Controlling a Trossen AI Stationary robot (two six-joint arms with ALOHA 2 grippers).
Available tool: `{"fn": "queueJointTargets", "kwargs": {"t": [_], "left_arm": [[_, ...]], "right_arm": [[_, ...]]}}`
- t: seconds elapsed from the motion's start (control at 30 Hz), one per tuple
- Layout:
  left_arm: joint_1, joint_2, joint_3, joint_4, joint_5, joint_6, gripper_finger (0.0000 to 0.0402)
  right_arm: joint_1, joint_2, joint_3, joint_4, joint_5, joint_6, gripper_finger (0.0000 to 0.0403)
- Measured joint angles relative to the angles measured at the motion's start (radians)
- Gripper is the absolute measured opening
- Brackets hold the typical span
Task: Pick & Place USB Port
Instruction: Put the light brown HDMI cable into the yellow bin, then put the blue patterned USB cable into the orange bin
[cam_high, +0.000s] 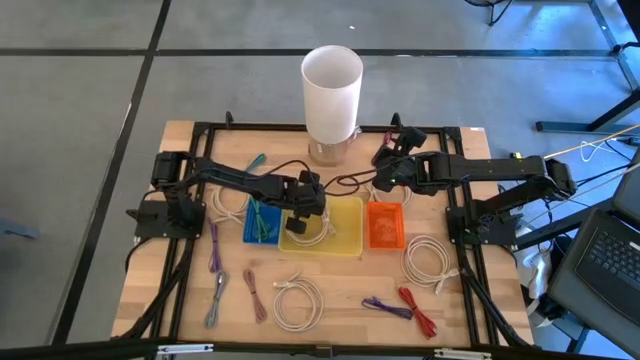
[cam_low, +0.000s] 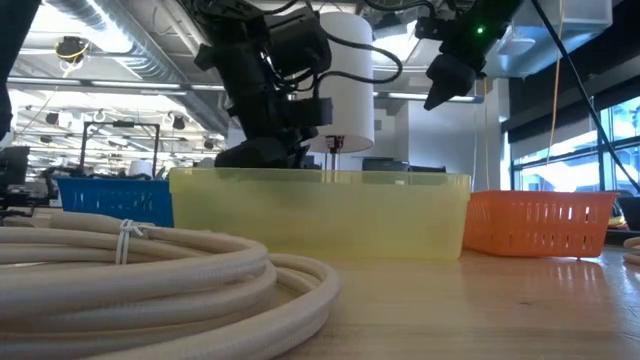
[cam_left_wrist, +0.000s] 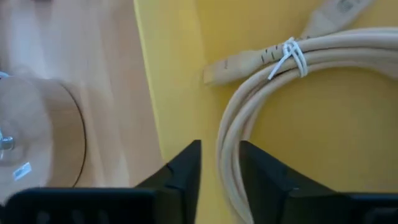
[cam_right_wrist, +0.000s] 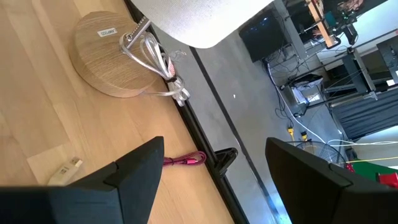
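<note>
A cream cable coil, bound with a white twist tie, lies in the yellow tray. In the left wrist view the coil rests on the yellow tray floor, its plugs pointing outward. My left gripper reaches down into the tray's left part and is opening to let go of the coil. My right gripper hovers open above the table near the lamp's wooden base, holding nothing. In the low view it is the gripper hanging above the tray's right end. My left gripper is releasing the coil's bundled strands from between its two fingers, on the loop's side away from the tied plugs. The fingers come from above, pointing down, and stand across the strands. The coil still lies on the yellow tray's floor, slack.
A tall white lamp stands at the far edge. A blue tray sits left of the yellow one, an orange tray right of it. More cream coils and coloured cables lie on the near table.
</note>
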Motion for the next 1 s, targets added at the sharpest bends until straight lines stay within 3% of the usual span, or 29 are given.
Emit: {"fn": "queueJointTargets", "kwargs": {"t": [0.27, 0.57, 0.77, 1.0], "left_arm": [[-0.018, -0.006, 0.017, -0.05, -0.011, -0.008, 0.0183], [-0.037, -0.062, 0.157, -0.236, 0.016, -0.052, 0.0195], [-0.021, -0.234, 0.154, -0.291, 0.103, -0.143, 0.0185], [-0.01, -0.575, -0.023, -0.245, 0.109, -0.282, 0.0177]], "right_arm": [[0.0, 0.0, 0.0, -0.008, 0.0, 0.0, 0.0283], [0.0, 0.0, 0.0, -0.057, -0.003, 0.051, 0.0283], [0.0, 0.0, 0.0, -0.122, -0.003, 0.13, 0.0283], [0.0, 0.0, 0.0, -0.122, -0.011, 0.131, 0.0283]]}}
